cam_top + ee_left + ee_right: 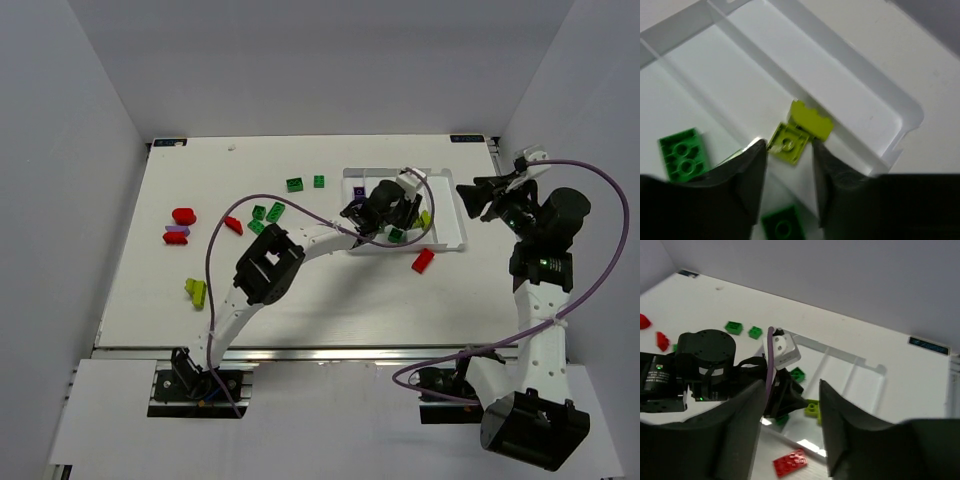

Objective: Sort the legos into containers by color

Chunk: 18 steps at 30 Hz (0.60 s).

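My left pincer [787, 149] is partly open and holds nothing. It hangs over the tray [450, 220], which sits toward the worktop's far right corner. A yellow-green plate [786, 143] lies flat on the tray floor between my fingertips [754, 165]; can't tell if they touch it. A yellow-green brick [812, 121] butts against the plate and a divider. A green brick [682, 156] is one compartment toward the left edge, a purple brick [358, 188] in the compartment nearest that edge. My right pincer [791, 387] is open and empty, beside the tray near the right edge. A red brick [790, 461] lies just outside the tray's near wall. Loose green bricks [295, 184] and loose red bricks [184, 215] lie on the left half.
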{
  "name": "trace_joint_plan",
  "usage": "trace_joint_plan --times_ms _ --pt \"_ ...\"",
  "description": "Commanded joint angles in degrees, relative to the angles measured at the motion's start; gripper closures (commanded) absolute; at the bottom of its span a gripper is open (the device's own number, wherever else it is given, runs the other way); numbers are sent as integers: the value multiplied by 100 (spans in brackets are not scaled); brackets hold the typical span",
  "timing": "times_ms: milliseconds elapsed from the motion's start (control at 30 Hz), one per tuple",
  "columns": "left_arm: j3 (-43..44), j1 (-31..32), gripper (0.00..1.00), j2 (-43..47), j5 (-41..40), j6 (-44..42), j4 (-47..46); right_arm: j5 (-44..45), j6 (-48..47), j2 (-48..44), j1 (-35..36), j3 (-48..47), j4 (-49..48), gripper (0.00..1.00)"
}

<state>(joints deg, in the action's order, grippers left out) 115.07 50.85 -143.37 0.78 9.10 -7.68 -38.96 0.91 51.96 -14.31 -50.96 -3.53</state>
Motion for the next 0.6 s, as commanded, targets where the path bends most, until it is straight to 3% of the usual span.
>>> trace_joint_plan --times_ms 0,67,100,200,233,300,333,400,433,567 --pt "-492 -5 54 1457 -595 -172 108 -707 -73 42 -99 -19 -183 44" --pt "-1107 -145 75 1951 -736 -216 388 -1270 -257 112 -116 -19 -148 11" --pt "-1335 -215 90 2501 -763 -164 486 -1481 -284 156 -116 -2 -122 11" --pt "-2416 -584 89 3409 -728 -41 898 -2868 -381 401 -99 68 -305 11" --pt "-2662 -716 80 3987 -719 212 1074 -3315 -372 541 -47 95 -332 11" --pt "-3226 -1207 55 4482 -422 581 1636 -3311 -538 630 103 60 -158 11" --pt "-3393 -1566 33 4893 -307 662 2004 -2980 -791 648 330 25 -61 12" --pt "-3955 -1884 23 5265 -86 672 2218 -2540 -1091 666 673 -45 176 14" --pt "-4148 -2016 15 5432 -86 646 2288 -1920 -1267 718 1171 -115 595 15" --pt "-5054 -2395 8 6082 -349 838 1940 -106 -2049 1078 2685 -467 1319 23"
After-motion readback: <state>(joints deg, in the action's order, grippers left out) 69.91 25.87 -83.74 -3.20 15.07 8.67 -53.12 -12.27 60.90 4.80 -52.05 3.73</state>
